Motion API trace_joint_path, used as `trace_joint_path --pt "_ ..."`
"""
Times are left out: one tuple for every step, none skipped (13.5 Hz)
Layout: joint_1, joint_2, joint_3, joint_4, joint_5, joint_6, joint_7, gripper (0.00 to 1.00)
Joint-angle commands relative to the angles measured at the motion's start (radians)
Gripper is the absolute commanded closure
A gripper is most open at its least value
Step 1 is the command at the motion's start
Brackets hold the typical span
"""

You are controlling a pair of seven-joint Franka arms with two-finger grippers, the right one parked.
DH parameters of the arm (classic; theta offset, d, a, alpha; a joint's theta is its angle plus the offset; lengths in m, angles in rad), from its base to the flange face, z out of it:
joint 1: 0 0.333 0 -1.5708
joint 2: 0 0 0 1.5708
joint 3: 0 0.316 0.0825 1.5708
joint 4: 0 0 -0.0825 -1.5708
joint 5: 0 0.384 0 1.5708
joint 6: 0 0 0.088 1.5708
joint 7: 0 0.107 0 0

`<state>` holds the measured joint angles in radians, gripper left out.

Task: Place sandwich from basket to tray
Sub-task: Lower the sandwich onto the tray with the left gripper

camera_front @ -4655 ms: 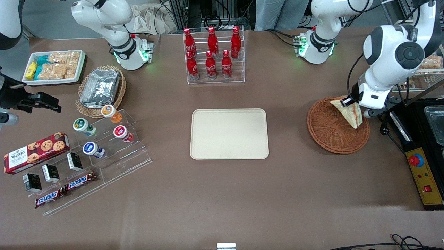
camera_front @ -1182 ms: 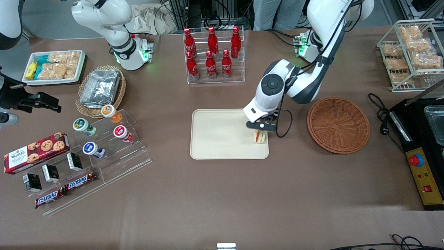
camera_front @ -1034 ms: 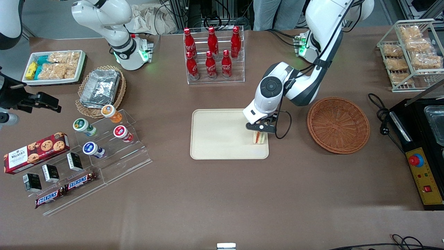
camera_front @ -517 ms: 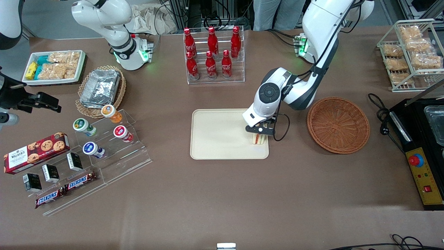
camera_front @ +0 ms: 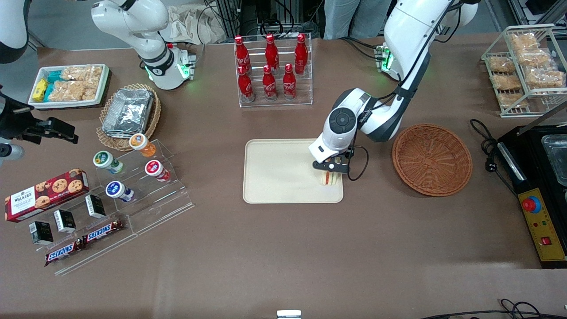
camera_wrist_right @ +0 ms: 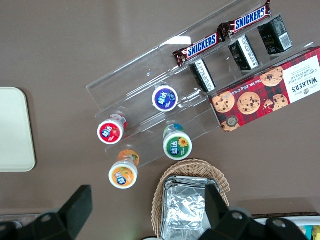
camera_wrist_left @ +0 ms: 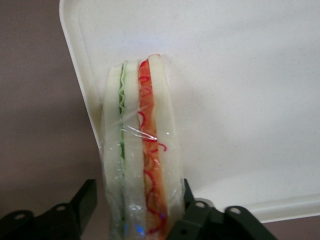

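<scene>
The sandwich, a film-wrapped wedge of white bread with orange-red and green layers, stands on edge on the cream tray, close to the tray rim nearest the basket. My gripper is low over it, straddling it. In the left wrist view the sandwich stands between the black fingers on the tray. One finger touches the bread and the other stands a little off it, so the gripper is open. The reddish-brown basket lies empty beside the tray, toward the working arm's end.
A clear rack of red bottles stands farther from the front camera than the tray. A black appliance and a wire rack of snacks sit past the basket. An acrylic stand with cups and a foil-filled basket lie toward the parked arm's end.
The gripper carried the sandwich from the basket to the tray, then sank lower over the last second. The sandwich now rests on the tray and one finger has come off it.
</scene>
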<state>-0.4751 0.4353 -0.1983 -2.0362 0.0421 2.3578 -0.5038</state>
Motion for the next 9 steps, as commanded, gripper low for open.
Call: trace_joint_path --pt "-0.013 0.013 0.007 0.022 0.018 0.002 -0.033 0.01" --pt "-0.011 0.013 0.007 0.022 0.018 0.002 -0.038 0.01" --pt "-0.013 0.013 0.007 0.022 0.018 0.002 -0.038 0.01" --pt "-0.013 0.013 0.007 0.024 0.018 0.002 -0.039 0.01" --pt "-0.013 0.010 0.007 0.024 0.018 0.002 -0.039 0.01" --pt "-0.011 0.000 0.007 0.024 0.018 0.000 -0.039 0.01" --pt "-0.008 -0.019 0.008 0.027 0.018 -0.008 -0.053 0.01" --pt "-0.008 -0.044 0.008 0.025 0.018 -0.014 -0.065 0.01" --pt "-0.002 -0.074 0.010 0.027 0.018 -0.029 -0.065 0.01"
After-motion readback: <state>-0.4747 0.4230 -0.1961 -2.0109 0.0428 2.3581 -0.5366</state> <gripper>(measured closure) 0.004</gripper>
